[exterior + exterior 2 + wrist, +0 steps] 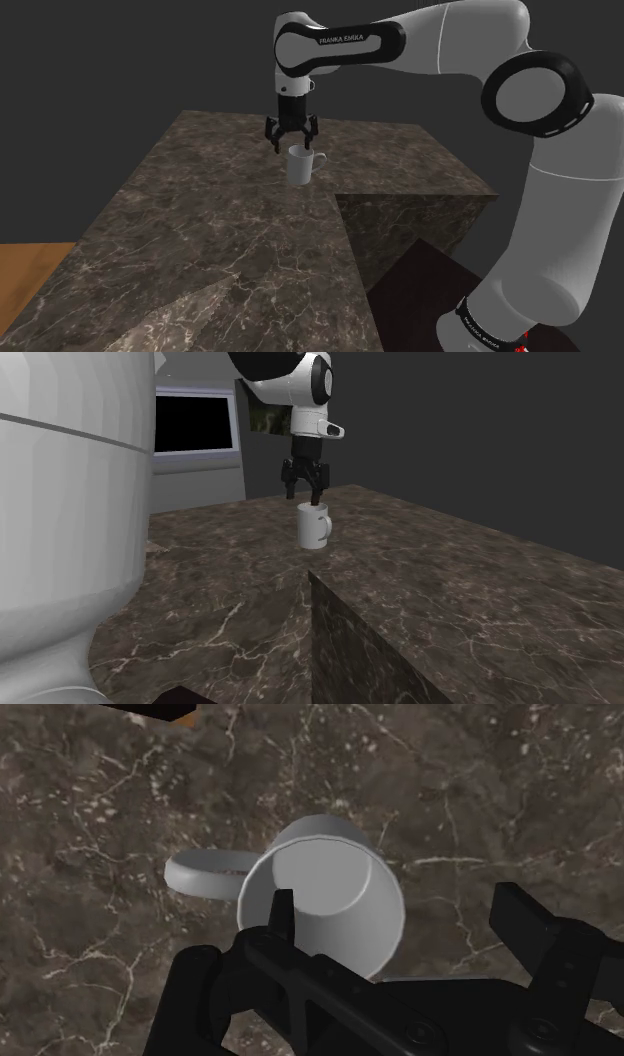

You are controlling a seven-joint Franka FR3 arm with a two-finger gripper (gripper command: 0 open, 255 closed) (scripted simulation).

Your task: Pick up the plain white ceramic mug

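Surface was a dark brown marble-look countertop (200, 250), white veining, stepped notch in its edge. One white mug (300, 166) stood upright on it near the notch's inner corner, handle sideways.

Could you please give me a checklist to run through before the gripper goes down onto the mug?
1. The mug stands upright on the dark veined counter: ok.
2. The gripper is open: ok.
3. The gripper is directly above the mug: ok in both exterior views.
4. The fingers straddle the mug's wall, one over the opening and one outside: ok in the wrist view.
5. The handle is clear of both fingers: ok.
6. Gap between the fingertips and the rim: cannot tell.
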